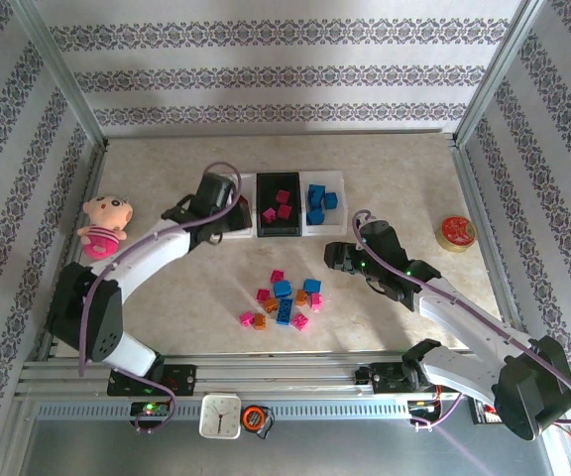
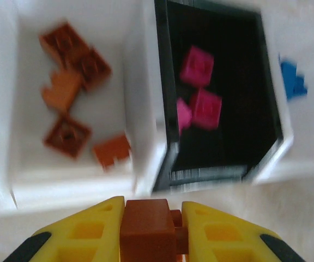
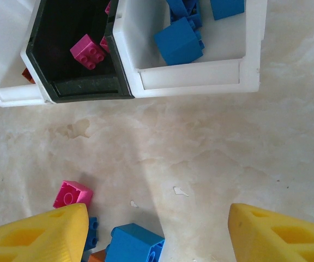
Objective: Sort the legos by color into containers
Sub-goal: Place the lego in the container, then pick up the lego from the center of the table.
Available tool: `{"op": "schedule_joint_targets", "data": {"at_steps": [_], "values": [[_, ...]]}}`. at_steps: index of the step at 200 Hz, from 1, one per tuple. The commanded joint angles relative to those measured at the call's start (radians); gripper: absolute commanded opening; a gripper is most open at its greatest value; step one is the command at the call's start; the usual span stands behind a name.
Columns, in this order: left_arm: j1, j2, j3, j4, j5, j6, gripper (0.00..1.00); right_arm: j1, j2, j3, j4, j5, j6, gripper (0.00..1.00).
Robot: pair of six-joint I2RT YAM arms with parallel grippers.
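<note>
Currently the left tool point(image 2: 152, 218) is closed narrow on a brown brick point(image 2: 143, 237). It hangs over the left tray, beside the wall that tray shares with the black tray. The left tray holds several brown bricks point(image 2: 72, 71), the black tray holds pink bricks point(image 2: 198, 65), and the right tray point(image 3: 192, 76) beyond it holds blue bricks point(image 3: 179, 41). The right tool point(image 3: 157, 226) stands wide and empty over loose bricks point(image 1: 285, 297) on the table point(image 3: 228, 147), nearer than the black tray. Recommendation: carry the brown brick forward and away from the black tray. Release it low so it cannot bounce over the shared wall.
</note>
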Motion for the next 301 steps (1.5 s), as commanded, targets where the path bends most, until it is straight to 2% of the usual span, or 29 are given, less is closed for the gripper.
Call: {"op": "schedule_joint_targets", "data": {"at_steps": [1,37,48,76,114,133,148,154,198,234,301], "values": [[0.056,0.126,0.094,-0.026,-0.033,0.048,0.22,-0.009,-0.023,-0.021,-0.017,-0.01,0.005,0.69],[0.077,0.299,0.28,-0.077,-0.07,0.085,0.27,-0.009,-0.047,-0.037,-0.044,-0.012,0.001,0.69],[0.081,0.335,0.32,-0.092,-0.082,0.092,0.32,-0.009,-0.052,-0.044,-0.046,-0.021,0.003,0.69],[0.089,0.369,0.384,-0.116,-0.07,0.092,0.51,-0.009,-0.042,-0.063,-0.045,-0.055,0.008,0.69],[0.082,0.239,0.323,-0.065,0.006,0.063,0.77,0.003,0.002,-0.082,-0.031,-0.079,0.023,0.69],[0.063,0.134,0.225,-0.011,0.059,0.034,0.88,0.03,0.046,-0.082,-0.01,-0.083,0.039,0.69],[0.046,0.041,0.121,0.04,0.097,0.004,0.93,0.068,0.096,-0.072,0.012,-0.072,0.049,0.69],[0.037,0.004,0.075,0.062,0.108,-0.008,1.0,0.089,0.118,-0.064,0.016,-0.06,0.052,0.69],[-0.021,-0.244,-0.256,0.18,0.112,-0.088,1.0,0.207,0.275,0.005,0.045,0.074,0.163,0.71],[-0.024,-0.394,-0.428,0.212,0.12,-0.13,1.0,0.269,0.361,0.062,0.038,0.182,0.227,0.72],[-0.024,-0.522,-0.559,0.192,0.09,-0.137,1.0,0.269,0.482,0.13,-0.024,0.155,0.243,0.65]]}}
